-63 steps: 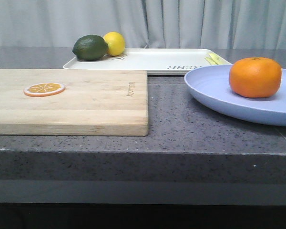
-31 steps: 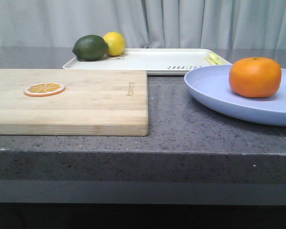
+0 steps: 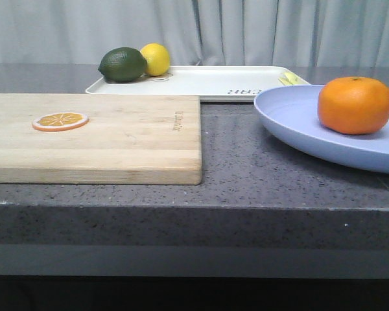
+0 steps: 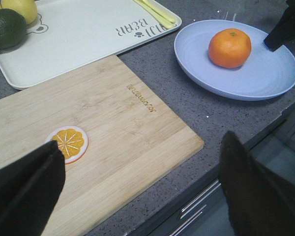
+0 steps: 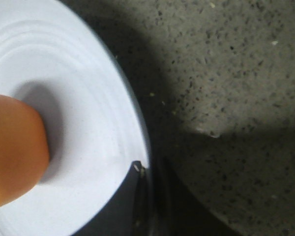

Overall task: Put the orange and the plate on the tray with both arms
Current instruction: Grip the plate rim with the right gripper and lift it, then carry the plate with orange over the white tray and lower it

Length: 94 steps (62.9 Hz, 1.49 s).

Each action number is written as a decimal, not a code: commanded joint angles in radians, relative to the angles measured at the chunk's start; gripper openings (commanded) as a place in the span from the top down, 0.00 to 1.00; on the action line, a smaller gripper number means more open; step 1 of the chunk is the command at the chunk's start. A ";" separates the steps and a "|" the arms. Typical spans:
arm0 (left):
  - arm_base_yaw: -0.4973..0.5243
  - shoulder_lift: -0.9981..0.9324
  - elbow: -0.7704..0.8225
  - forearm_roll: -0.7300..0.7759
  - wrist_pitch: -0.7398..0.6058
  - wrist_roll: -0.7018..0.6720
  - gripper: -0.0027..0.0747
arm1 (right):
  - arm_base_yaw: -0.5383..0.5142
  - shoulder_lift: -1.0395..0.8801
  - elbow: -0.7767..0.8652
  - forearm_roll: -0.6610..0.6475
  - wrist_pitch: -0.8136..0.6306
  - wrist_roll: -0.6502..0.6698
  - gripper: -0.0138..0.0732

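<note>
Now right claw (image 5: 146, 196) clenched on plate (image 3: 292, 123) rim; left claw (image 4: 137, 191) released.

The desk (image 3: 233, 168) is a dark grey speckled stone surface. A light wooden cutting board (image 3: 117, 139) lies flat at the left of the frame. A white tray (image 3: 207, 81) lies at upper centre, beyond the board. A lavender-blue plate (image 3: 298, 126) sits at the right edge of the frame.
</note>
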 commanded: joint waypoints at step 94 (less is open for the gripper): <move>0.005 -0.002 -0.025 -0.021 -0.083 -0.007 0.16 | 0.482 0.500 -1.053 -0.170 -0.113 0.731 0.98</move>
